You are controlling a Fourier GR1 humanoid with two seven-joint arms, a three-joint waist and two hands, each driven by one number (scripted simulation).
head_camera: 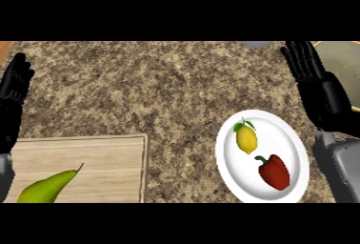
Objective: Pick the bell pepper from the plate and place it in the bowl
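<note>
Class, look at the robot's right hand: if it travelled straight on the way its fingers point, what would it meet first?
The right hand points up and away. Nothing clearly lies ahead of its fingertips; the grey object at the top edge sits off to its left. The way looks free, though depth is unclear.

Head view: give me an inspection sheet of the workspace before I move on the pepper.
Surface: speckled brown stone counter.
Job's things: red bell pepper lies on the white plate, at its near half; untouched. A grey rim shows at the top edge, perhaps the bowl; cannot tell.
Clutter: yellow lemon on the same plate, beyond the pepper and apart from it; green pear on a wooden cutting board at lower left.
Hands: left hand at the left edge, fingers straight, holding nothing; right hand at the upper right, beyond the plate, fingers straight, holding nothing.
Cables: nothing seen.
Surroundings: a paler surface at the top right corner.
</note>
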